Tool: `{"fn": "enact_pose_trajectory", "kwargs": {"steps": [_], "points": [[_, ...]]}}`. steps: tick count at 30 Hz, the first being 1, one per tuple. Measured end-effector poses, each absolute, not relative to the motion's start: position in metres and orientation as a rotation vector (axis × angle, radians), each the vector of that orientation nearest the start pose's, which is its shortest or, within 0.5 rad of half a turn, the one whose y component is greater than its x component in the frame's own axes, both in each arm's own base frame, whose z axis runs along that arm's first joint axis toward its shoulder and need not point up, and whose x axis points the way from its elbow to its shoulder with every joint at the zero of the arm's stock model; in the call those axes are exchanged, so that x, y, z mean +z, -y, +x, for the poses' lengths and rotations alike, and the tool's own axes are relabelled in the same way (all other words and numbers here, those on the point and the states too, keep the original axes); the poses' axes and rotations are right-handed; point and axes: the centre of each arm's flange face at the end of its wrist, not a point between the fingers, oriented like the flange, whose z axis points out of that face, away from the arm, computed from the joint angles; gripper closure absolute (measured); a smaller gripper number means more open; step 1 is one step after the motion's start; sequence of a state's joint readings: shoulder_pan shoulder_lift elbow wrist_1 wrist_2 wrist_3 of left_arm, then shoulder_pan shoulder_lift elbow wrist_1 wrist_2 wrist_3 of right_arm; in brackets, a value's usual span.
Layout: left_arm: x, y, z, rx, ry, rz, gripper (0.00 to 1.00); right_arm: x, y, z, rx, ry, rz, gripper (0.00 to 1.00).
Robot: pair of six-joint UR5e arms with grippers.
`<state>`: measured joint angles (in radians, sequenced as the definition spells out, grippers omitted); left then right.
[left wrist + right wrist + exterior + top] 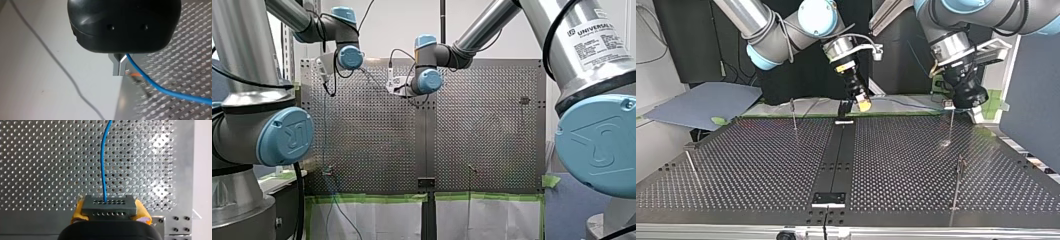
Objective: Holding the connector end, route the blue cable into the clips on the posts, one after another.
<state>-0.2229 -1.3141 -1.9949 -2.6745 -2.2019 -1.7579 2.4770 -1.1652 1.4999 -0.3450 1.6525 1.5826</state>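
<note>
My right pincer (110, 210) clamps the grey, hole-studded connector block (110, 205) between yellow pads (77, 212) at twelve o'clock of the perforated counter (761, 165) in the top view. My left pincer (120, 70) pinches the blue cable (160, 88) in closed metal fingers (116, 67) at two o'clock.

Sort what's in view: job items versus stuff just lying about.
Job: blue cable, connector, clip posts, my left gripper, my right gripper.
Lying about: grey-blue sheet, green tape, dark wire.

Light is bright and even. Glare patches dot the perforated worktop (160, 142) (strongest in the right wrist view); the top view's backdrop (686, 40) is dark.
</note>
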Motion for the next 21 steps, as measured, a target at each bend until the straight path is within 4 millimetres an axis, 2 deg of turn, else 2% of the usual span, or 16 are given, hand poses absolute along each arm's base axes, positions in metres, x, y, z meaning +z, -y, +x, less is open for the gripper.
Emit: {"fn": "enact_pose_trajectory", "kwargs": {"steps": [2,7,12,21], "points": [[0.444,0.153,0.362,0.060,-1.224,-0.517,1.00,0.334,0.294,0.583,1.809,0.705,1.774,1.00],[0.449,0.151,0.375,0.089,-1.264,-0.483,1.00,0.354,0.294,0.591,1.831,0.696,1.759,1.00],[0.441,0.150,0.387,0.131,-1.335,-0.438,1.00,0.378,0.297,0.599,1.867,0.684,1.723,1.00],[0.434,0.143,0.388,0.155,-1.410,-0.405,1.00,0.414,0.301,0.610,1.924,0.662,1.655,1.00]]}}
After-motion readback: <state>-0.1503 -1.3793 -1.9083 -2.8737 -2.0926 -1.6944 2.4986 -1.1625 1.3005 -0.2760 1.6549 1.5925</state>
